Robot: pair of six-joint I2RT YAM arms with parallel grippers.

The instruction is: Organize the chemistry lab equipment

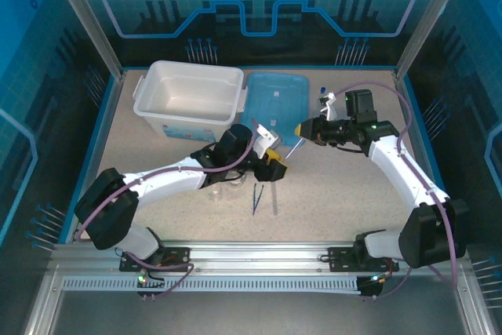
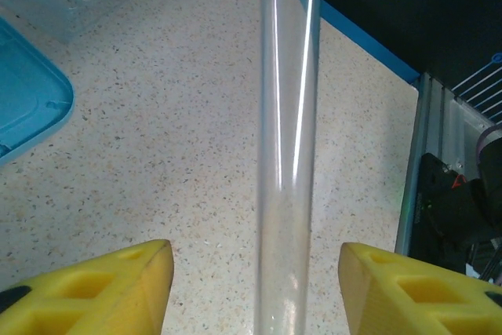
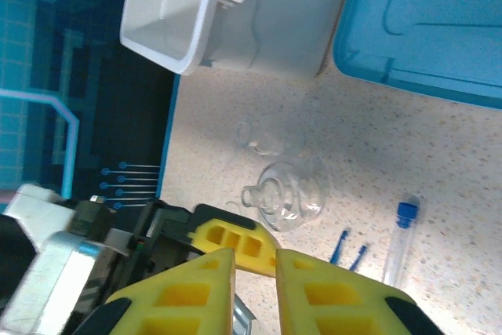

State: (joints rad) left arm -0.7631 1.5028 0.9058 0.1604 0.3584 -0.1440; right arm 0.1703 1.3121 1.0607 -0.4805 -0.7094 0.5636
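A long clear tube (image 1: 292, 147) hangs slanted between my two grippers over the middle of the table. My right gripper (image 1: 302, 129) is shut on its upper end, with the yellow fingers (image 3: 212, 288) almost touching. The left gripper (image 2: 255, 272) is open around the lower part of the tube (image 2: 286, 154), and both pads stand clear of the glass. On the table below lie a glass flask (image 3: 284, 194), a small beaker (image 3: 263, 137), dark-blue tweezers (image 1: 256, 198) and a blue-capped tube (image 3: 400, 237).
The big white tub (image 1: 188, 100) stands at the back left with the flat light-blue lid (image 1: 274, 100) beside it. Something small with a blue cap (image 1: 322, 90) lies right of the lid. The left arm (image 1: 172, 174) stretches over the flask and beaker.
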